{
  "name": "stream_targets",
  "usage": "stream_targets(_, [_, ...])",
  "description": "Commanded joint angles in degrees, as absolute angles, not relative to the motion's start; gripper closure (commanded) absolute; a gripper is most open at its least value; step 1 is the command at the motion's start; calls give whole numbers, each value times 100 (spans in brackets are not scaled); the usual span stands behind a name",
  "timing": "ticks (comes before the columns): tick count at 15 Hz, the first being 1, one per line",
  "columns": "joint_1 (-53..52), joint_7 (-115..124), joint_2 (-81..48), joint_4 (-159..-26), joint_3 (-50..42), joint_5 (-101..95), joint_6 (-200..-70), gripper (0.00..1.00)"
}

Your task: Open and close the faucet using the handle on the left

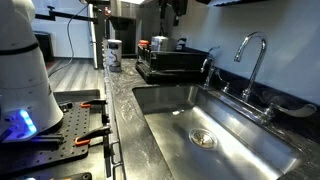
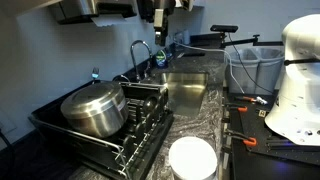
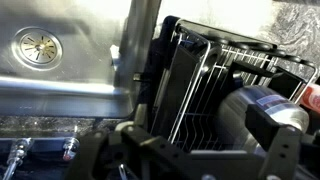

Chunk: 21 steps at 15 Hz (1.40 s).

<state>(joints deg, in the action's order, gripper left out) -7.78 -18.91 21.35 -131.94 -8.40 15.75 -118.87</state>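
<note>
The chrome gooseneck faucet (image 1: pixel 252 58) stands behind the steel sink (image 1: pixel 235 140); it also shows in an exterior view (image 2: pixel 140 55). Two small chrome handles flank its base, one nearer the dish rack (image 1: pixel 222 88) and one on the other side (image 1: pixel 267 109). My gripper (image 1: pixel 175 10) hangs high above the counter near the dish rack, well clear of the faucet; it also shows in an exterior view (image 2: pixel 160 15). In the wrist view the dark fingers (image 3: pixel 205 150) are spread apart and hold nothing. They look down on the rack and the sink drain (image 3: pixel 37 45).
A black wire dish rack (image 2: pixel 140 125) holds a large steel pot (image 2: pixel 95 108) beside the sink. A white round container (image 2: pixel 192 158) sits on the granite counter. Bottles and an appliance stand at the counter's far end (image 1: pixel 113 52). The robot base (image 1: pixel 25 80) is to one side.
</note>
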Motion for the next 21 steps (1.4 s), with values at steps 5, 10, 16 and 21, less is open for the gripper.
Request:
stream_targets(5, [-452,-1208,1909,-13250,-457,1444,-12300,0])
stream_targets(10, [-154,439,1339,-13337,-90,1234,-13409,0])
stream_targets(16, [124,2146,881,-13306,-16,1129,-14275,0])
stream_targets(21, [347,3127,501,-13169,-88,1255,-14690,0])
